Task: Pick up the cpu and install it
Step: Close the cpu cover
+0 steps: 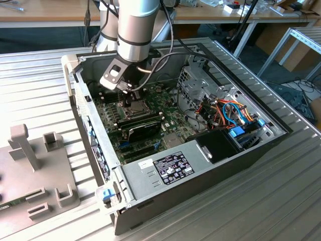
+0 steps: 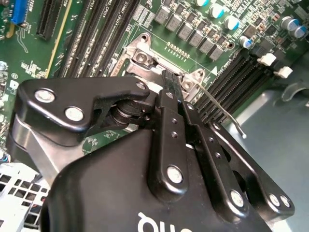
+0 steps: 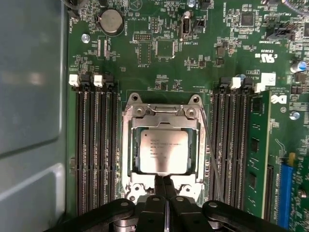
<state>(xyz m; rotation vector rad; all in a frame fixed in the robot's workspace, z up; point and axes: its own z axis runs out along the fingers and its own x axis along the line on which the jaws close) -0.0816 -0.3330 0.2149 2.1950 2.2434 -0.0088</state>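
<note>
Item 1. Your gripper (image 3: 165, 182), black, two-fingered, on the grey and silver arm (image 1: 134, 30). You had its fingers (image 3: 160, 184) pressed together with nothing between them. In the first wrist view the tips stood at the edge of the socket, just beside the chip and apart from its top. In the exterior view the gripper (image 1: 131, 95) hung low inside the open black and silver computer case (image 1: 235, 150).

Item 2. The cpu (image 3: 164, 151), a small flat square chip with a dull silver-grey metal top. It lay seated in the socket at the middle of the green circuit board (image 3: 164, 72), between two banks of black memory slots (image 3: 94, 145).

Item 3. A shiny hinged metal retention frame (image 3: 126, 145), lying flat around the chip, whose top showed through its window.

Item 4. A thin grey wire lever (image 2: 219, 104) beside the frame. In the second wrist view its bent free end stood raised off the board.

Item 5. A green memory module (image 3: 255, 145), seated in a slot in the near bank.

Item 6. A round silver coin battery (image 3: 111, 21) on the board.

Item 7. A long black card (image 1: 143, 128), in the case near the socket.

Item 8. A ribbed metal table (image 1: 281, 201) under the case, with a grey plastic fixture (image 1: 30, 150) on the exterior view's left.
</note>
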